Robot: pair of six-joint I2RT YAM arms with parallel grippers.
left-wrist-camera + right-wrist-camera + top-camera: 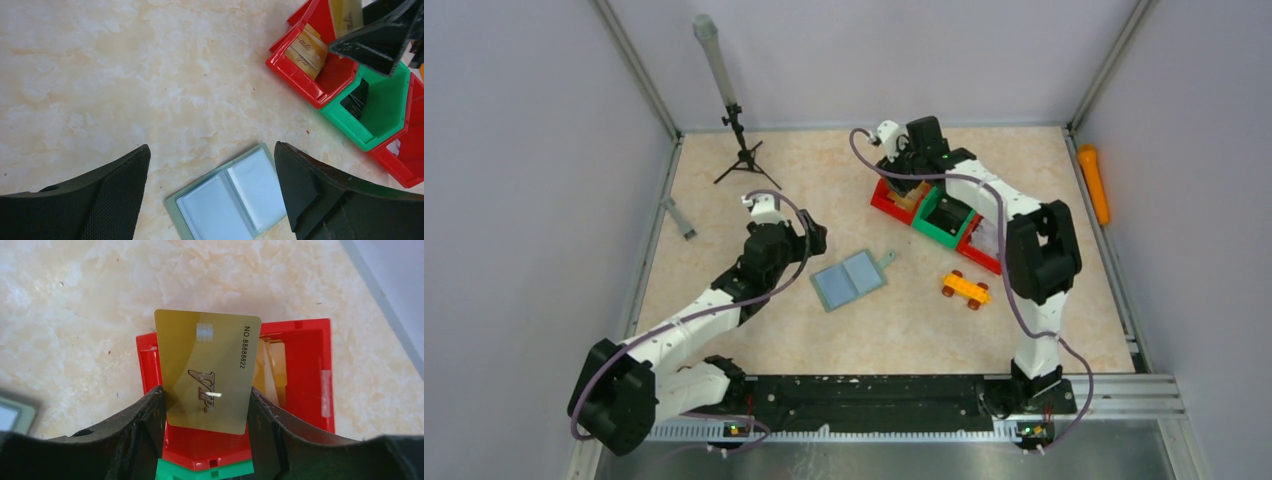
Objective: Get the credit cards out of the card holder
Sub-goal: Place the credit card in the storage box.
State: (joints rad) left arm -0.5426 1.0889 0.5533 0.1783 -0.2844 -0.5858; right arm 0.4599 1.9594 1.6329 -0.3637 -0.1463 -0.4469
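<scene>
The card holder (849, 280) lies open and flat on the table, grey-green with pale clear pockets (235, 200) that look empty. My left gripper (814, 240) hovers just left of it, jaws wide open (211, 150) with nothing between them. My right gripper (894, 165) is at the back over the red bin (300, 390), shut (205, 395) on the edges of a gold credit card (207, 370) marked VIP, held upright above the bin. More gold cards (305, 50) lie inside that red bin.
A green bin (939, 225) holding a dark card (356, 97) sits between red bins. A yellow toy car (965, 289) stands right of the holder. A small tripod (739, 150) and grey tool (679, 218) are at the back left, an orange object (1094, 183) at the right wall.
</scene>
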